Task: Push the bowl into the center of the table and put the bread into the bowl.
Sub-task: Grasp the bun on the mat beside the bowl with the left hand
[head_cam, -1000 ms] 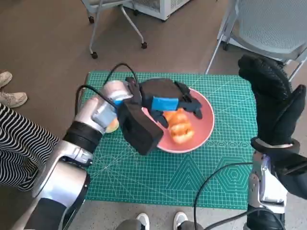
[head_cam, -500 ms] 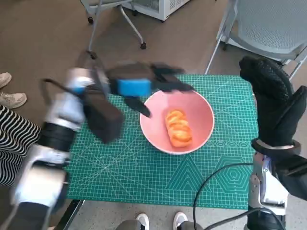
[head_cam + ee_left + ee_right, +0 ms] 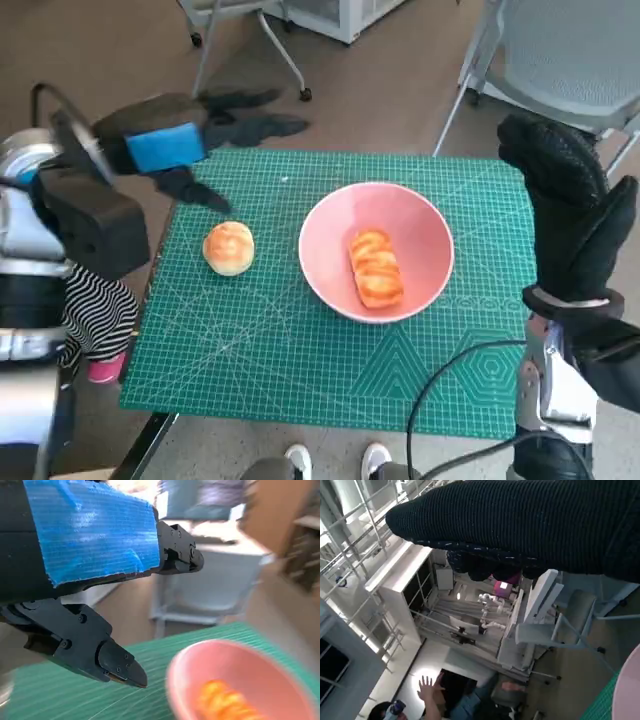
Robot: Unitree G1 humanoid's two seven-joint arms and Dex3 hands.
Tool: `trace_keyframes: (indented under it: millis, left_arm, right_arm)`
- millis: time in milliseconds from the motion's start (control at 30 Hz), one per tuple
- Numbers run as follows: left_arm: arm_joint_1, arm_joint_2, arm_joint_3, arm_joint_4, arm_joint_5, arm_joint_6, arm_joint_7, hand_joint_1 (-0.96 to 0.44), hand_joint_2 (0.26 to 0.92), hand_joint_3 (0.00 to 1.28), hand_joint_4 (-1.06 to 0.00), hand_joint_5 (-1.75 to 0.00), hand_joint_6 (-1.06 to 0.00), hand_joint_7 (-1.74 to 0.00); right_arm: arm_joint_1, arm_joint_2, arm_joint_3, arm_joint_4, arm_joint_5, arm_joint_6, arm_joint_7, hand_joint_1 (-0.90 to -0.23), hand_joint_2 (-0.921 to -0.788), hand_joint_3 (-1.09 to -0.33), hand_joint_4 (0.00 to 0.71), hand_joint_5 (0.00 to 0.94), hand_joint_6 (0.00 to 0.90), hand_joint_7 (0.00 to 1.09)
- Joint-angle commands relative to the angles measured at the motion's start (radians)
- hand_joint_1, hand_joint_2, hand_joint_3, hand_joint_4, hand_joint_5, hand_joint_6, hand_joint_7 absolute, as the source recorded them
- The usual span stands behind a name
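A pink bowl [image 3: 430,262] sits near the middle of the green mat [image 3: 300,350], with an orange twisted bread [image 3: 376,267] lying inside it. The left wrist view shows the same bowl [image 3: 190,670] and bread [image 3: 225,705], blurred. A round bun [image 3: 229,247] lies on the mat to the left of the bowl. My left hand [image 3: 185,135] hovers above the mat's far left corner, fingers spread, holding nothing. My right hand [image 3: 570,215] is raised upright at the table's right edge, empty, apart from the bowl.
A chair base on castors [image 3: 250,50] stands beyond the table's far edge and a grey chair [image 3: 560,60] at the far right. A person's striped sleeve [image 3: 90,320] shows at the left edge. A black cable [image 3: 450,400] crosses the mat's near right corner.
My left hand has lifted out of the bowl and swung left and away, leaving the bread in the bowl. The round bun is now uncovered. The right hand has stayed still.
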Motion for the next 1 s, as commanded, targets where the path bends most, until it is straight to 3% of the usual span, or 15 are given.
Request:
trace_keyframes:
  millis: [33,367,1000]
  left_arm:
    - [0.033,0.027,0.004,-0.012,0.023,0.024,0.010,-0.29,0.776,0.00,-0.06,0.00,-0.19,-0.13]
    - [0.059,0.039,-0.010,0.040,0.021,0.090,-0.049,-0.17,0.720,0.00,-0.06,0.00,-0.19,-0.13]
    - [0.083,-0.006,-0.093,0.124,0.087,0.131,-0.054,-0.03,0.729,0.01,-0.05,0.00,-0.20,-0.06]
  right_arm:
    - [0.004,-0.007,-0.001,0.023,0.010,0.001,0.017,-0.674,-0.921,-0.703,0.174,0.000,0.031,0.57]
    - [-0.002,-0.014,-0.005,0.028,0.016,0.002,0.031,-0.680,-0.921,-0.701,0.174,0.000,0.032,0.57]
    - [-0.005,-0.024,-0.011,0.037,0.014,-0.007,0.050,-0.684,-0.921,-0.712,0.170,0.000,0.029,0.56]
